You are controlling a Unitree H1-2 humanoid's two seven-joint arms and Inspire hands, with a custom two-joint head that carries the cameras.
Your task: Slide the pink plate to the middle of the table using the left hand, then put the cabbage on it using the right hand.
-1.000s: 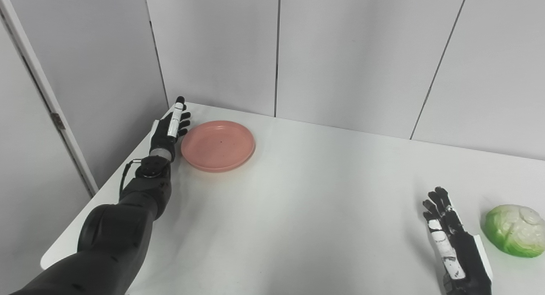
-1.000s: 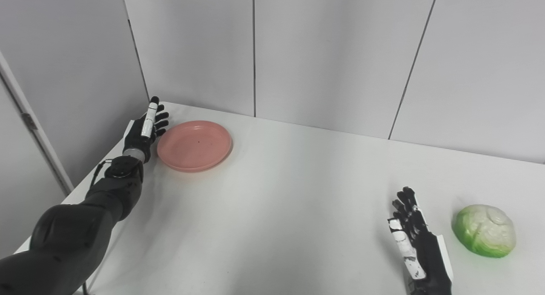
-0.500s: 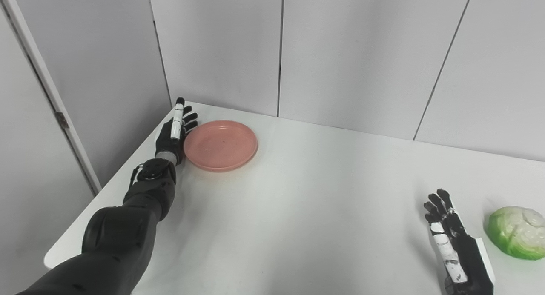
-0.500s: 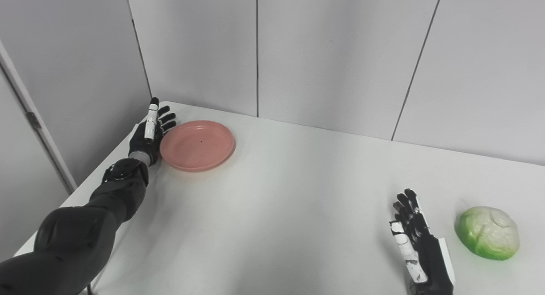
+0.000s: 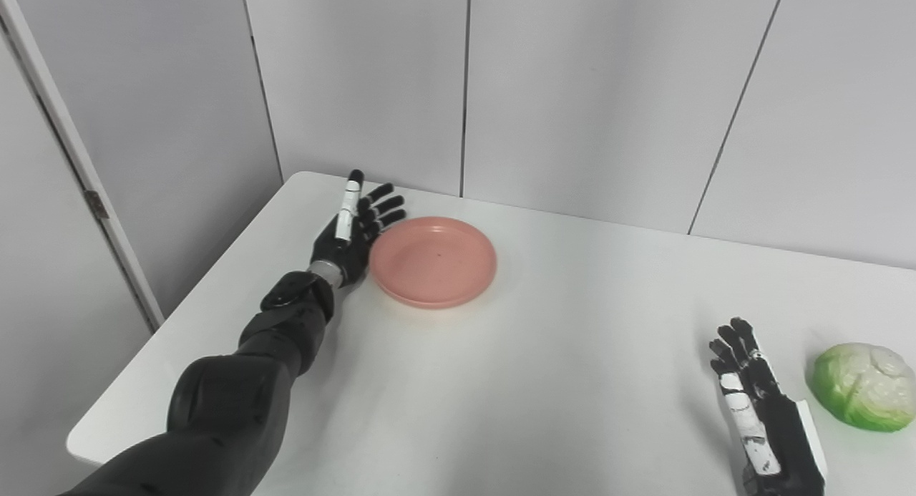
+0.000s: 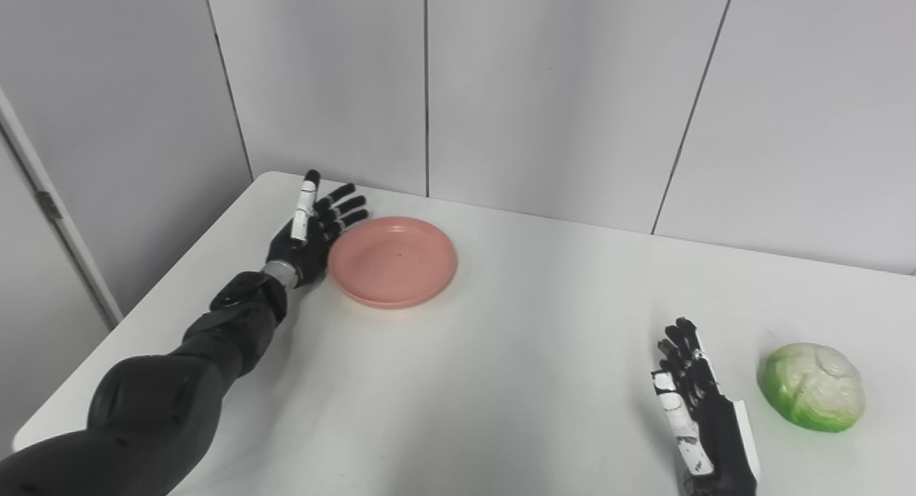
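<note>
**A:** Where is your left hand (image 5: 348, 232)?

**B:** It is upright and released, fingers spread, pressed against the left rim of the plate (image 5: 434, 261). The plate sits on the white surface (image 5: 544, 353), left of the middle, toward the far edge.

**A:** And your right hand (image 6: 705, 417)?

**B:** Released too, fingers apart, resting low at the near right. The cabbage (image 6: 812, 386) lies just beside it, not touching. The right eye view shows the whole cabbage; in the left eye view it sits against the frame's right edge.
</note>
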